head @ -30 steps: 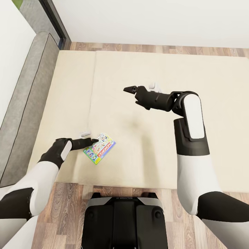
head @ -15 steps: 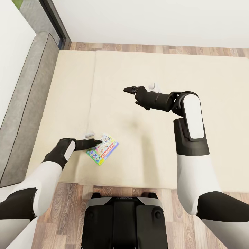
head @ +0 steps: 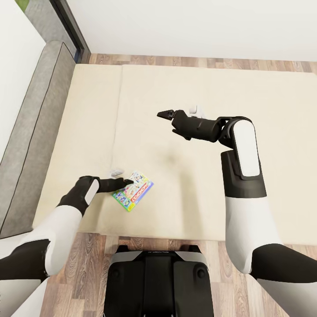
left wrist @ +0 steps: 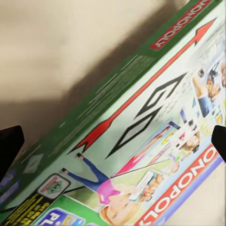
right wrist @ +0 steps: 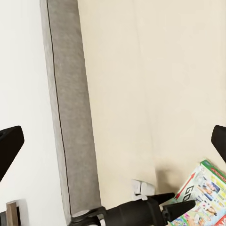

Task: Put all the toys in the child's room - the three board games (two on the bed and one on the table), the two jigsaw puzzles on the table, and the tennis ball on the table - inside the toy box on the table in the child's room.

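Change since a second ago: the left tool [head: 124, 182] has moved toward the bed's right along the near edge, and the board game [head: 133, 191] has slid the same way with it; the right arm and the camera hold as before.

Count on the bed [head: 145, 92]: one board game, white-green with a red logo, lying flat near the near edge, left of the middle. One small white-grey piece shows just beyond the left tool; it is part of the left wrist.

Left tool: dark fingers low over the mattress, tips at the game's left corner. In the left wrist view the two fingertips [left wrist: 10, 146] stand wide apart at the picture's two edges with the game's printed lid [left wrist: 141, 141] between them, not clamped.

Right tool [head: 167, 114]: raised over the middle of the bed, well apart from the game, holding nothing. In the right wrist view its fingertips [right wrist: 9, 143] are spread to the picture's edges.

View differences: the left wrist view gives the lid's print, with red arrow, figures and red lettering. The right wrist view takes in the left tool [right wrist: 167, 209] against the game's corner [right wrist: 205, 193], the grey bed frame [right wrist: 66, 108] and a white wall. The head view adds the wooden floor [head: 88, 264] at the bed's near edge.
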### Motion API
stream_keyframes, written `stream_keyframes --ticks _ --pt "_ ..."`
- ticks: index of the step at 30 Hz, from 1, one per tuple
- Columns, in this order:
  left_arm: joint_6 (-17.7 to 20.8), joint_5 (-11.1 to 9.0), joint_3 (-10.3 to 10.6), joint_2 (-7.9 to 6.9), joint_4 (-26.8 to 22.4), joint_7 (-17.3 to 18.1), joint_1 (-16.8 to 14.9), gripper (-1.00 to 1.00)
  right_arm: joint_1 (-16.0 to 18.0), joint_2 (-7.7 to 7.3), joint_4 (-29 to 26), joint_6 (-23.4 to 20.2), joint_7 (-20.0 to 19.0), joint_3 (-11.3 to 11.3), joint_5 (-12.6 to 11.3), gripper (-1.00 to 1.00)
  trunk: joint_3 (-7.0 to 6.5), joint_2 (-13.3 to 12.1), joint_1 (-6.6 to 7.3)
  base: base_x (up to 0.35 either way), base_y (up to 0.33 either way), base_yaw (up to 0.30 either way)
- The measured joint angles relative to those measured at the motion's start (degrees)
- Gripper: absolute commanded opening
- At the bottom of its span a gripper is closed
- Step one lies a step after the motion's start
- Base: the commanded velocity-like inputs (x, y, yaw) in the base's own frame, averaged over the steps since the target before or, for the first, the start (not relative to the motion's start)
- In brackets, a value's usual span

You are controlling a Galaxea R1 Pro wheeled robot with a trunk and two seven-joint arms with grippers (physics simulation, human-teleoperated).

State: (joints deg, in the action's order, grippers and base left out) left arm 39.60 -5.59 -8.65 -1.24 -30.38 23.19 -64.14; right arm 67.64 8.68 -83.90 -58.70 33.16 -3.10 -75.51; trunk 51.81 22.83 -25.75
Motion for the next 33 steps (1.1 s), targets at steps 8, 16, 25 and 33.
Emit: stream_keyframes --ticks 8,16,25,33 --pt "0.51 -0.10 0.07 1.45 0.00 0.01 0.00 1.00 0.00 0.00 0.00 0.00 0.01 0.00 -0.01 1.00 0.00 0.00 0.00 0.000 0.000 0.000" --pt "1.05 -0.35 0.22 1.83 0.00 0.14 0.00 1.00 0.00 0.00 0.00 0.00 0.00 0.00 0.00 1.00 0.00 0.00 0.00 0.000 0.000 0.000" --pt "3.10 -0.50 0.17 2.05 -0.08 0.36 0.00 1.00 0.00 0.00 0.00 0.00 0.00 0.00 -0.01 1.00 0.00 0.00 0.00 0.000 0.000 0.000" --pt "3.30 -0.50 0.23 2.91 -0.09 0.44 0.00 1.00 0.00 0.00 0.00 0.00 0.04 0.00 0.00 1.00 0.00 0.00 0.00 0.000 0.000 0.000"
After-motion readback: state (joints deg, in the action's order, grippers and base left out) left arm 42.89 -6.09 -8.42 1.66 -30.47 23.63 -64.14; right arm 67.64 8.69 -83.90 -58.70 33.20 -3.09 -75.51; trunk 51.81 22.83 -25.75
